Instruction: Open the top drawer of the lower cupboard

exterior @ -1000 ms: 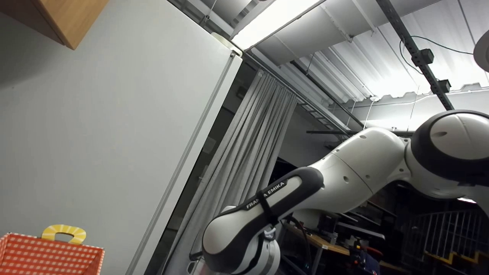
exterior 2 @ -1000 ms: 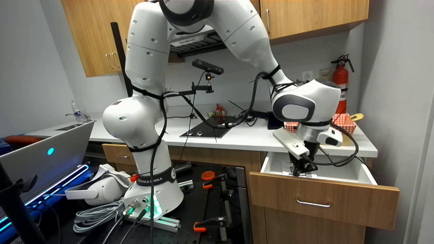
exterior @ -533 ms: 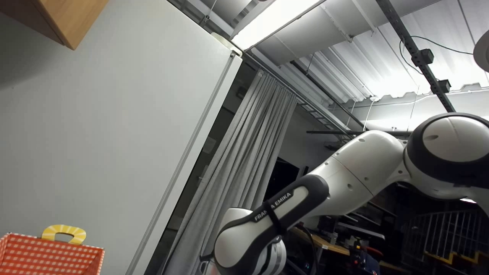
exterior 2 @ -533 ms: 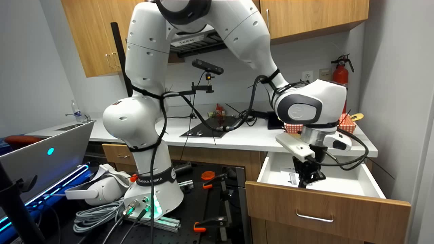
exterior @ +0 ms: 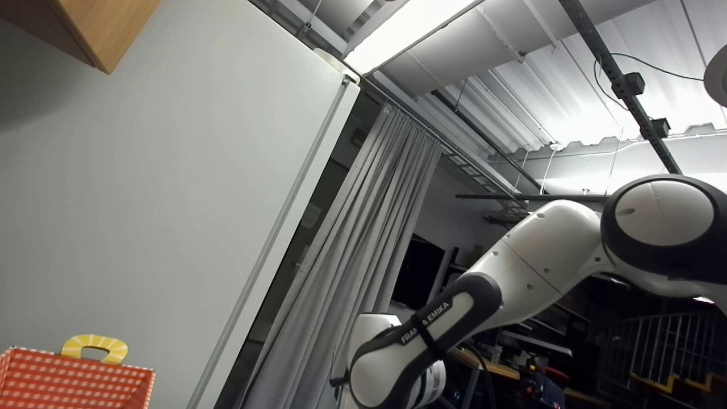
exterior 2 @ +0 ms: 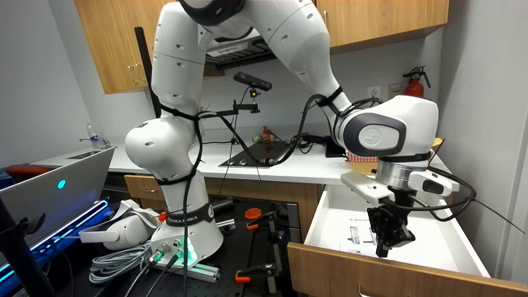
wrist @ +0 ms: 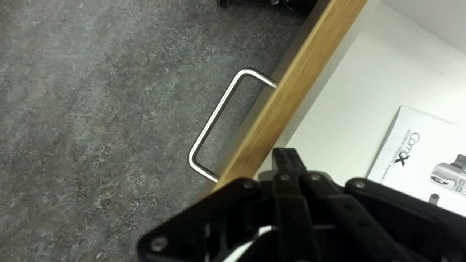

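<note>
The top drawer with a wooden front (exterior 2: 387,270) is pulled far out from the lower cupboard in an exterior view. Its metal handle (wrist: 214,118) shows whole in the wrist view and is free. My gripper (exterior 2: 383,251) is inside the drawer, just behind the front panel. In the wrist view my gripper (wrist: 289,154) has its fingertips pressed together with nothing between them. They stand against or very near the panel's inner side; contact cannot be told for sure. A printed leaflet (wrist: 415,160) lies on the drawer's white floor (exterior 2: 437,243).
A white counter (exterior 2: 288,173) stands above the drawer, with a red checkered basket (exterior: 74,378) on it. A grey wall (exterior 2: 478,123) rises close on the right. A fire extinguisher (exterior 2: 414,88) stands behind the arm. Orange-handled clamps (exterior 2: 255,272) lie by the robot base.
The drawer has slid further out of the cupboard, showing more of its floor and the leaflet. My gripper has moved outward together with the drawer front.
</note>
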